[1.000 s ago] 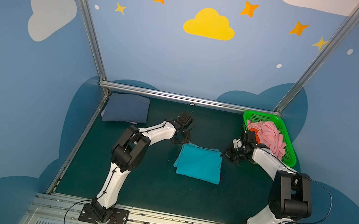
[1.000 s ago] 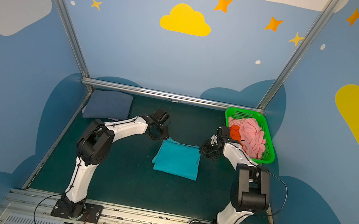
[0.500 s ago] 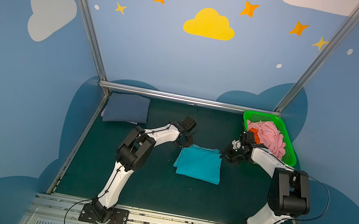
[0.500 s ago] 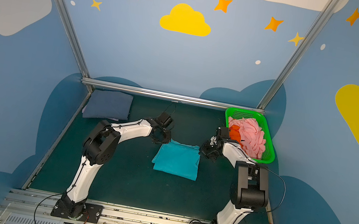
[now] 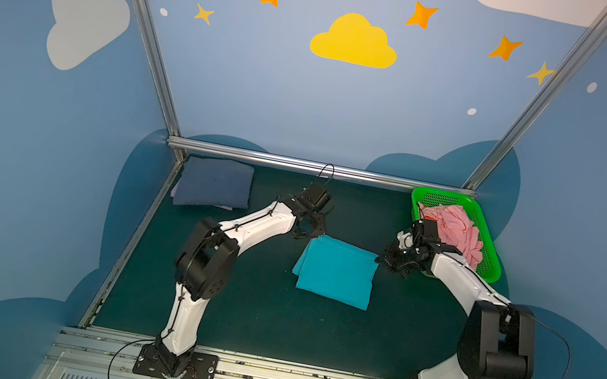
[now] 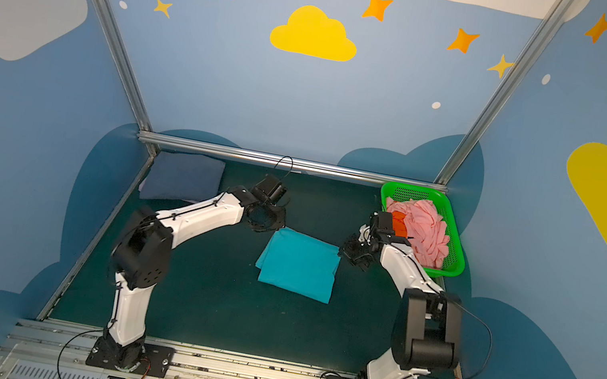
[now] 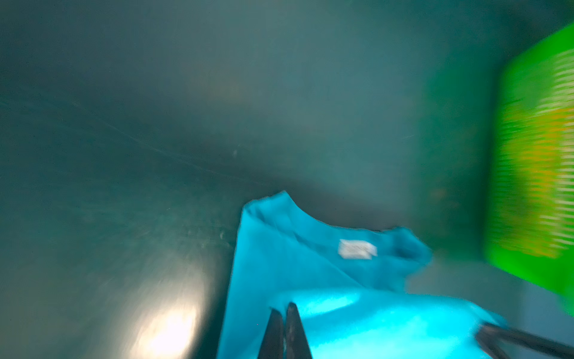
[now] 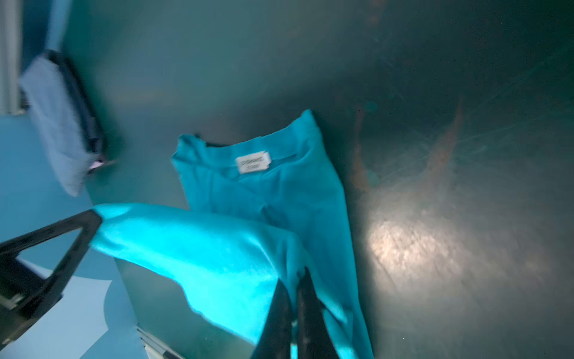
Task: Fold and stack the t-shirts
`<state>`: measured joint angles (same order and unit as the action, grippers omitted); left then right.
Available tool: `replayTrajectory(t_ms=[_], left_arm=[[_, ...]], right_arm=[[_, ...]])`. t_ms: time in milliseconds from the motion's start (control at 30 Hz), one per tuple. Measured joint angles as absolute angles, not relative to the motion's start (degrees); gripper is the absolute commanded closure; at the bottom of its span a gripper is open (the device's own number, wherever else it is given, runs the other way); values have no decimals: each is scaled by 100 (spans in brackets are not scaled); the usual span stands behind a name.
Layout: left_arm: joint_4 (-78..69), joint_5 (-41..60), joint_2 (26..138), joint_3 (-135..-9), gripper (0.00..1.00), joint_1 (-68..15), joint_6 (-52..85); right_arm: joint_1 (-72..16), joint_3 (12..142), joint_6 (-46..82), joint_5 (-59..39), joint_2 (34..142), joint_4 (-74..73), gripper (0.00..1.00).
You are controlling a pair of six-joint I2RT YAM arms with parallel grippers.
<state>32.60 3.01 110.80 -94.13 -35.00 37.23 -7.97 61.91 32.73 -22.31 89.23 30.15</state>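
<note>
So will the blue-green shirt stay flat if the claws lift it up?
Probably not. The teal t-shirt looks floppy: its lifted edge sags in a curve between the left claw and right claw. It would likely droop and come unfolded. It seems light too, just thin cloth.

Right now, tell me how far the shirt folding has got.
Done: a slate-blue t-shirt lies folded in the far left corner. In hand: the teal t-shirt, part-folded mid-table, its far corners pinched by the left end effector and right end effector. Remaining: the pink t-shirt and orange t-shirt, crumpled in the green basket.
</note>
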Motion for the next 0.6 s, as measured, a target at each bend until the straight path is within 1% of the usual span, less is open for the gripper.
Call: replayTrajectory(t_ms=[133, 267, 433, 600], left_arm=[[3197, 189, 10287, -9133, 96, -3588, 3778], [3089, 89, 10149, -8997, 96, -3588, 3839], [2976, 139, 10691, -9105, 96, -3437, 3857], [2790, 419, 11758, -9616, 96, -3162, 3868]], right_arm=[[-797, 6217, 3319, -2222, 8370, 3133, 100], [-799, 6442, 3367, -2213, 8281, 3234, 100], [-797, 6997, 3382, -2185, 8739, 3299, 100], [-797, 7605, 3380, -2134, 9734, 3253, 100]])
